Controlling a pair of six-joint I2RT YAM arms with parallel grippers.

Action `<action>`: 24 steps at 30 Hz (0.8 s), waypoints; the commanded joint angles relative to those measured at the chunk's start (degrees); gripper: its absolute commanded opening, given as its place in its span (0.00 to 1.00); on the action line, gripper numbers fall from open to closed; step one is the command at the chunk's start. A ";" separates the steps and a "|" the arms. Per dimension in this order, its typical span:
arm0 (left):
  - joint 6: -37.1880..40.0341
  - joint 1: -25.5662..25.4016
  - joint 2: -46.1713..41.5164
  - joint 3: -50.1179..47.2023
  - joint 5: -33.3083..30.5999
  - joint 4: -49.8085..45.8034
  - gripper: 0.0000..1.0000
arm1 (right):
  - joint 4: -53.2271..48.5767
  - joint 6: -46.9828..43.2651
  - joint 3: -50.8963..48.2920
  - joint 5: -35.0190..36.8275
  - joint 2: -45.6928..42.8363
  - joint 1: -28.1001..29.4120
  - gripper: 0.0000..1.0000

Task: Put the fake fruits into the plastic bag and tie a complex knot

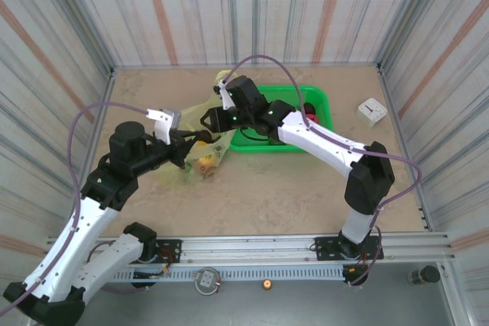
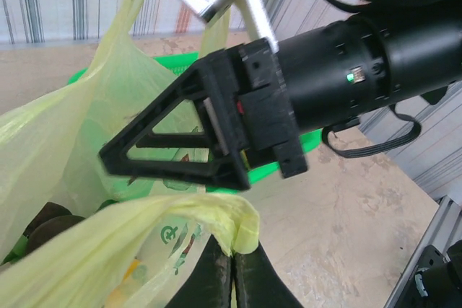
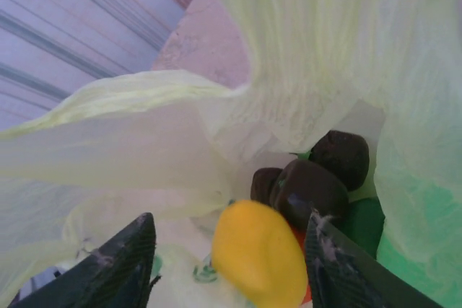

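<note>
The yellow-green plastic bag (image 1: 200, 154) sits mid-table with its mouth held up. My left gripper (image 1: 186, 148) is shut on the bag's near rim, the film bunched between its fingertips (image 2: 232, 257). My right gripper (image 1: 210, 121) hangs over the bag's mouth, and its black fingers (image 2: 166, 151) show in the left wrist view. In the right wrist view it (image 3: 229, 216) is open inside the bag (image 3: 144, 142). A blurred yellow fruit (image 3: 260, 254) lies between the fingers without touching either. Dark brown fruits (image 3: 310, 189) rest at the bag's bottom.
The bright green basket (image 1: 317, 97) stands behind the bag under the right arm, with a red fruit (image 1: 309, 118) in it. A small white square object (image 1: 373, 111) lies at the far right. Striped walls close in the table.
</note>
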 commanded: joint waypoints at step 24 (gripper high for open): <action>0.53 1.42 4.61 6.35 -0.72 -3.25 0.00 | 4.18 -6.74 -31.35 -16.44 -30.86 -4.09 0.43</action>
